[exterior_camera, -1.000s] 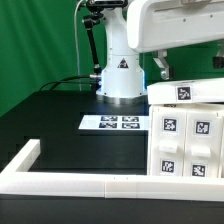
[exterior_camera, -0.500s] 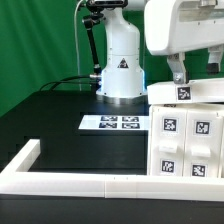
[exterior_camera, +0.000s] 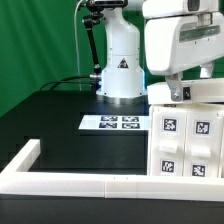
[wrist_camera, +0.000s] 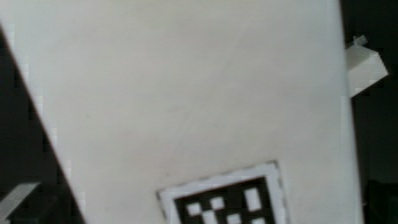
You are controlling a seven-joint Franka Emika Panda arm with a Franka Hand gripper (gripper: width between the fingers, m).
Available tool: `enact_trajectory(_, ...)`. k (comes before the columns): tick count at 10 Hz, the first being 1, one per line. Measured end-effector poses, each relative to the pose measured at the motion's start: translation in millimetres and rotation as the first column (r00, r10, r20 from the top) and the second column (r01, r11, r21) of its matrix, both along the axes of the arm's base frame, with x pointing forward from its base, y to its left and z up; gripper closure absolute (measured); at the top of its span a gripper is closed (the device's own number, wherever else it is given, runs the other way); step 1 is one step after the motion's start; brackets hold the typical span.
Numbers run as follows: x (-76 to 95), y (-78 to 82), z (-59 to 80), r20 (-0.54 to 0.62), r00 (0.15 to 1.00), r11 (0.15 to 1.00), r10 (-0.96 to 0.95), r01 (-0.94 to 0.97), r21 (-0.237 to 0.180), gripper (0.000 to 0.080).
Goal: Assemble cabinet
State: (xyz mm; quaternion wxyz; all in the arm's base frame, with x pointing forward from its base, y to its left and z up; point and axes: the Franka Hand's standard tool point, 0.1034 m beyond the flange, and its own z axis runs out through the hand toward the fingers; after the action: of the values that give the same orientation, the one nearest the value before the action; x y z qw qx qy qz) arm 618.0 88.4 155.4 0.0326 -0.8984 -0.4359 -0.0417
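Note:
The white cabinet (exterior_camera: 186,142) stands at the exterior view's right, its front showing a 2x2 grid of black-and-white tags. A white top panel (exterior_camera: 200,92) with one tag lies across it. My gripper (exterior_camera: 178,94) hangs from the big white hand and reaches down to the near-left end of that panel. In the wrist view the white panel (wrist_camera: 178,100) fills the picture, with its tag (wrist_camera: 228,205) close under the camera. One fingertip (wrist_camera: 15,203) shows at the panel's edge, far out to the side, so the jaws stand wide apart.
The marker board (exterior_camera: 115,123) lies flat on the black table left of the cabinet. A long white rail (exterior_camera: 60,182) borders the table's front and left. The arm's white base (exterior_camera: 120,72) stands behind, before a green backdrop.
The hand has come down, from above the cabinet to its top panel. The cabinet has not moved.

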Motion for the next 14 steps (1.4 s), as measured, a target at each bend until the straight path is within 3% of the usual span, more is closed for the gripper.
enact_trajectory(1,-0.1,-0.1,-0.4,-0.001,1.000,1.000,0.000,0.000,0.000,0.0029)
enact_trajectory(2,-0.1,-0.2,-0.4,-0.001,1.000,1.000,-0.008,0.008,0.000,0.0201)
enact_trajectory(3,-0.2,-0.5,-0.6,-0.003,1.000,1.000,-0.025,0.025,0.001,0.0248)
enact_trajectory(5,-0.2,-0.4,-0.8,-0.013,0.992,0.992,-0.128,0.128,0.009,0.0248)
enact_trajectory(7,0.0,0.6,-1.2,-0.038,0.922,0.922,-0.385,0.386,0.018,0.0248)
enact_trajectory(9,0.2,0.4,-1.3,-0.068,0.783,0.784,-0.618,0.620,0.019,0.0246)
enact_trajectory(14,0.4,-1.0,-1.4,-0.103,0.545,0.548,-0.832,0.837,0.006,0.0246)
